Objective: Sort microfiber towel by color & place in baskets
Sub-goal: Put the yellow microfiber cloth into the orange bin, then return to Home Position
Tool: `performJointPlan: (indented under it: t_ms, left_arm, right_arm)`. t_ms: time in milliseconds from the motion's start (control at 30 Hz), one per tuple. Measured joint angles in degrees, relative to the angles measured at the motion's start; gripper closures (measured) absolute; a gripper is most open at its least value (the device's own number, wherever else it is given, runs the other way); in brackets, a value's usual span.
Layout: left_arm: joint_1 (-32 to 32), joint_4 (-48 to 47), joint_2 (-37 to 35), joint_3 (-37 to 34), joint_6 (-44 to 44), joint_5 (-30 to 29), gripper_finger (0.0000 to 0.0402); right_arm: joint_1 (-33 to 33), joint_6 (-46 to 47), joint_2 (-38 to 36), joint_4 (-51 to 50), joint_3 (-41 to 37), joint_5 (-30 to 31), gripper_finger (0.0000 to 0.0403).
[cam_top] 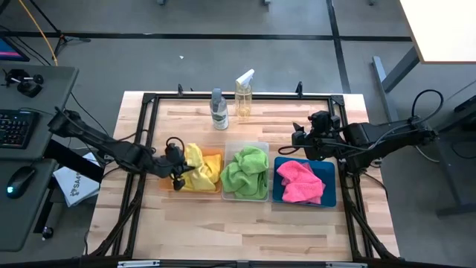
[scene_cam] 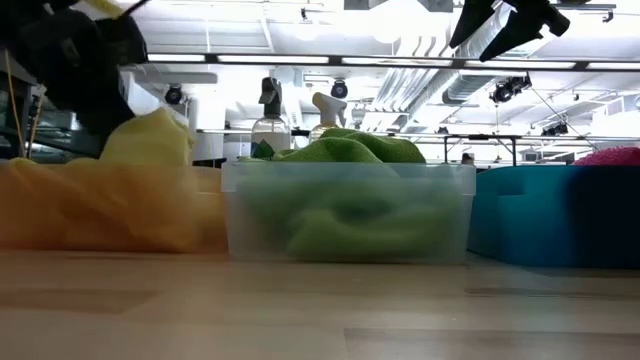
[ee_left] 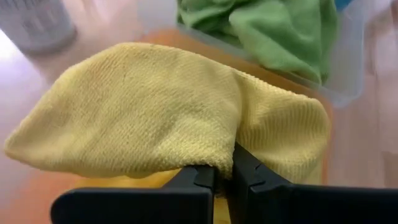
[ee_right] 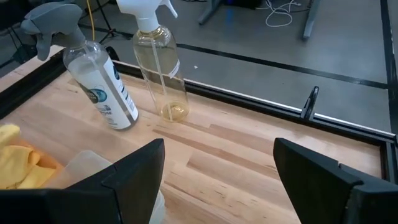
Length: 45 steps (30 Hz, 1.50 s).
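The fuzzy bright yellow microfiber towel (ee_left: 168,112) hangs over the translucent orange plastic basket (cam_top: 214,160), pinched at one fold by the left pincer (ee_left: 225,171), whose fingers are closed tight on the cloth. To finish well, lower it centrally into that orange basket before letting go, so no edge drapes toward the clear basket (cam_top: 245,195) beside it. The right pincer (ee_right: 217,165) waits wide apart and empty, beyond the blue basket (cam_top: 327,179), above the wooden counter (cam_top: 245,231).
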Motion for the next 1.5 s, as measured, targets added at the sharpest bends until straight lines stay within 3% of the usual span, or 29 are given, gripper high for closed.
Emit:
performJointPlan:
  t_ms: [133,300,400,600,800,1267,1500]
  left_arm:
    - [0.8,-4.5,-0.1,4.8,11.4,-1.3,0.0401]
    - [1.9,-13.2,3.1,5.6,21.9,14.5,0.0401]
    - [2.0,-9.0,6.3,4.1,23.2,18.6,0.0401]
    - [2.9,-6.9,16.2,2.4,27.9,18.7,0.0401]
    - [5.5,-6.5,21.2,4.2,23.1,19.1,0.0389]
    - [11.6,-25.5,17.3,21.2,26.4,19.1,0.0243]
    - [15.2,-35.0,13.5,26.9,29.2,16.7,0.0216]
  right_arm:
    - [0.0,0.0,0.0,0.0,0.0,0.0,0.0105]
    - [0.0,-0.1,0.0,-0.1,0.0,-0.1,0.0105]
    - [0.0,-0.1,0.0,-0.2,0.0,0.0,0.0105]
    - [0.0,-0.1,1.3,-0.5,0.0,0.2,0.0105]
    - [0.0,-0.3,3.5,-0.5,0.0,-0.5,0.0105]
    - [0.0,-2.2,3.3,-1.6,0.0,-1.1,0.0105]
    - [0.0,-4.6,2.5,-2.0,0.0,-0.5,0.0105]
